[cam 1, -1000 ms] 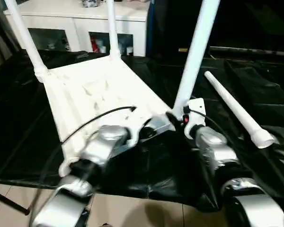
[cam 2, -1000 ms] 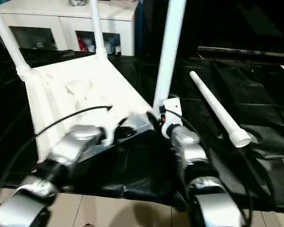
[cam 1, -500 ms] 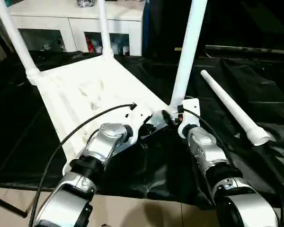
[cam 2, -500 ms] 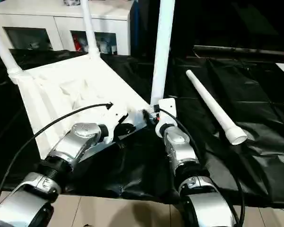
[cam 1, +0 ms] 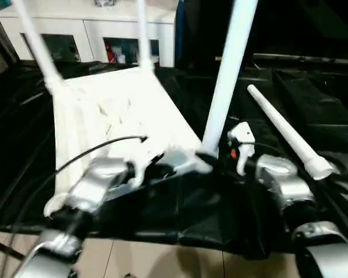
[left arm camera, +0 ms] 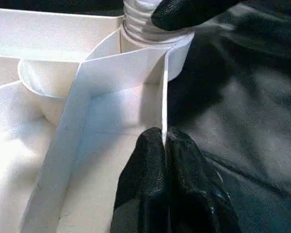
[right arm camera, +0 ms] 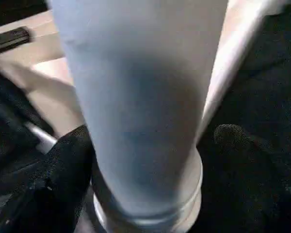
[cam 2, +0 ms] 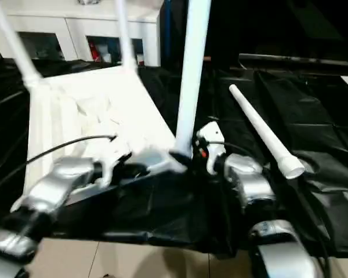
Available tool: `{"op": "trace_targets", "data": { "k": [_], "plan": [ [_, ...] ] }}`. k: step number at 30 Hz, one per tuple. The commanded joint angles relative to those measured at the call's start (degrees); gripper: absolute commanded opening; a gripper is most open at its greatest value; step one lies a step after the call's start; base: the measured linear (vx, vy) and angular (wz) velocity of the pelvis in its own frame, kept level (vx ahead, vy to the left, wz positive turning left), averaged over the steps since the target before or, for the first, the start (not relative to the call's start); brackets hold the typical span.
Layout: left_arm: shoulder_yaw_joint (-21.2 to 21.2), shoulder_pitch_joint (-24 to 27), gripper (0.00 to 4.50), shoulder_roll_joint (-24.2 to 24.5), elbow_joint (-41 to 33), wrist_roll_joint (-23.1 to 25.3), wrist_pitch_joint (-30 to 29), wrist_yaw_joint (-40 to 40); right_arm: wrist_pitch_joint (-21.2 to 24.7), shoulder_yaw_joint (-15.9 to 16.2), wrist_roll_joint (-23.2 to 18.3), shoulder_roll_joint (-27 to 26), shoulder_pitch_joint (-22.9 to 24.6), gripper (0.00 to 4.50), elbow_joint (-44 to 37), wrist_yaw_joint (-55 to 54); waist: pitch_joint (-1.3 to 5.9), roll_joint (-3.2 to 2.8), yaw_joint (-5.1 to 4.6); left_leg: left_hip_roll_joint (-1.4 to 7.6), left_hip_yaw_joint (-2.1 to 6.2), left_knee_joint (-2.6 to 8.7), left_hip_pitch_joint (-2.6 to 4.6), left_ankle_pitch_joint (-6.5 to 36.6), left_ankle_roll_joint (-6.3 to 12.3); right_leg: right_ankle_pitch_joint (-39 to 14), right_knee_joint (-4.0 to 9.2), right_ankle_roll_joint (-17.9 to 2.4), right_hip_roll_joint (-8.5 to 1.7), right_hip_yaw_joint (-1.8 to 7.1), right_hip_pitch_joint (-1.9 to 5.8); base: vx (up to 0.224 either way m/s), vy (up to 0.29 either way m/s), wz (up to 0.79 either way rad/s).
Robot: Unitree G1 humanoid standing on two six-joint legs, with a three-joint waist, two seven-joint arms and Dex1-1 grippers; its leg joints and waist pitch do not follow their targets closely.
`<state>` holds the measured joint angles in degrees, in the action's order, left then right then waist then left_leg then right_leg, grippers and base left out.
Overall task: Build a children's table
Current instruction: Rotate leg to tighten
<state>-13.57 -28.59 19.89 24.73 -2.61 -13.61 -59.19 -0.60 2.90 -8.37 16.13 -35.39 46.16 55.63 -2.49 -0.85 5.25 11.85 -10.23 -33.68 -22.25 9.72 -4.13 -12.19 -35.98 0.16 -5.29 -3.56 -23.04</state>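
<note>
The white tabletop (cam 1: 116, 110) lies underside up on black sheeting. Three white legs stand in its corner sockets: two far ones (cam 1: 37, 46) (cam 1: 142, 32) and a near one (cam 1: 223, 87). Another leg (cam 1: 284, 133) lies loose on the sheeting to the right. My left gripper (left arm camera: 164, 138) is shut on the thin rim wall of the tabletop (left arm camera: 111, 73), just below the near leg's socket. My right gripper (right arm camera: 150, 155) is open at the base of the near leg (right arm camera: 140, 97), with one black finger (right arm camera: 63, 179) on each side of it.
A white cabinet (cam 1: 98, 26) with glass doors stands behind the table. Black sheeting (cam 1: 313, 104) covers the work surface, and its front edge drops to a tiled floor (cam 1: 162, 263). A black cable (cam 1: 98, 150) arches over my left forearm.
The camera has shifted. My right gripper's fingers have spread apart around the near leg's base. The left gripper keeps the same hold on the rim.
</note>
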Motion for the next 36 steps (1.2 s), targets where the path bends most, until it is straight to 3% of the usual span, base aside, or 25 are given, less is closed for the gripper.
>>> {"op": "trace_targets", "data": {
  "k": [1,3,12,13,20,23,28,29,32,33,34,36],
  "plan": [
    [0.20,1.09,0.00,0.17,-1.79,-2.76,0.43,-2.30,0.47,-0.50,-0.31,1.48,0.12,4.09,-0.88,1.07,3.55,0.95,0.20,1.34,-0.16,3.46,0.78,7.71,5.45,-2.49,3.73,-14.88,-2.57,2.00,2.93,0.000,0.000,0.00],
    [0.16,1.43,0.00,0.29,-2.19,-2.75,0.32,-2.29,0.06,-0.34,-0.08,1.19,-0.02,3.92,-0.37,1.00,3.55,1.26,0.22,1.34,-0.16,3.49,0.84,7.56,5.15,-2.68,3.70,-14.98,-2.64,2.02,2.92,0.000,0.000,0.00],
    [0.22,2.36,0.00,0.46,-3.56,-2.71,-0.48,-2.57,-0.11,2.11,1.36,1.63,1.51,3.19,-1.77,4.14,3.57,1.23,0.24,1.26,-0.21,3.33,0.85,6.76,5.36,-2.13,3.62,-14.71,-2.62,2.08,2.94,0.000,0.000,0.00],
    [0.22,2.42,0.00,0.48,-3.66,-2.71,-0.52,-2.60,-0.09,2.09,1.34,1.64,1.56,2.95,-1.81,4.19,3.56,1.27,0.22,1.25,-0.22,3.34,0.82,6.79,5.37,-2.14,3.63,-14.70,-2.62,2.10,2.95,0.000,0.000,0.00],
    [0.37,2.42,0.00,0.20,-3.63,-2.65,-0.86,-2.01,0.87,1.55,0.66,1.24,2.17,2.73,-1.86,3.27,3.62,1.17,0.21,1.18,-0.20,3.30,0.88,6.74,5.14,-1.95,3.61,-14.84,-2.56,2.09,2.97,0.000,0.000,0.00],
    [0.66,1.54,0.00,-1.34,-2.34,-2.05,-1.71,0.63,2.03,0.50,0.94,-0.59,2.86,2.72,-0.75,-3.29,3.51,1.12,0.08,1.13,-0.20,3.37,0.86,6.74,4.90,-1.94,3.66,-14.79,-2.54,2.14,2.91,0.000,0.000,0.00],
    [1.74,-2.38,0.00,-5.39,3.61,1.12,-2.92,10.25,2.83,-2.33,1.94,-4.44,2.72,2.72,2.06,-17.99,3.09,0.90,-0.19,1.13,-0.09,3.98,1.48,12.25,1.47,-11.24,4.81,-12.72,-2.72,2.36,2.49,0.000,0.000,0.00],
    [2.17,-3.60,0.00,-6.49,5.45,1.67,-3.09,12.87,2.81,-3.13,2.12,-5.41,2.37,2.72,2.96,-22.06,3.10,1.04,-0.20,1.04,0.00,4.05,1.33,12.74,0.99,-12.60,4.93,-11.99,-2.74,2.32,2.66,0.000,0.000,0.00],
    [3.25,-6.88,0.00,-9.45,10.21,3.14,-3.45,20.33,3.26,-5.26,2.17,-8.02,1.20,2.72,5.37,-32.36,3.17,0.70,-0.21,0.92,0.06,4.19,1.65,13.66,-0.52,-14.53,5.19,-10.98,-2.69,2.38,2.27,0.000,0.000,0.00],
    [3.47,-7.89,0.00,-10.41,11.62,3.54,-3.32,22.43,3.48,-5.93,1.96,-8.93,0.69,2.72,6.18,-35.28,3.14,0.80,-0.16,0.91,0.02,4.16,1.57,13.59,-0.46,-14.24,5.34,-10.80,-2.68,2.34,2.29,0.000,0.000,0.00],
    [3.49,-9.75,0.00,-12.28,14.17,4.38,-2.83,26.40,3.57,-7.21,1.35,-11.00,-0.51,2.72,7.76,-40.89,3.14,0.47,-0.16,0.95,0.03,4.17,1.58,14.17,-0.54,-14.15,5.45,-10.65,-2.76,2.44,2.16,0.000,0.000,0.00],
    [3.12,-10.39,0.00,-13.00,15.06,4.83,-2.51,27.56,3.11,-7.68,1.23,-11.96,-0.95,2.72,8.27,-43.35,3.36,0.47,-0.02,0.90,0.07,4.15,1.64,13.81,-0.66,-13.13,5.35,-10.52,-2.71,2.40,2.22,0.000,0.000,0.00]
  ]
}}
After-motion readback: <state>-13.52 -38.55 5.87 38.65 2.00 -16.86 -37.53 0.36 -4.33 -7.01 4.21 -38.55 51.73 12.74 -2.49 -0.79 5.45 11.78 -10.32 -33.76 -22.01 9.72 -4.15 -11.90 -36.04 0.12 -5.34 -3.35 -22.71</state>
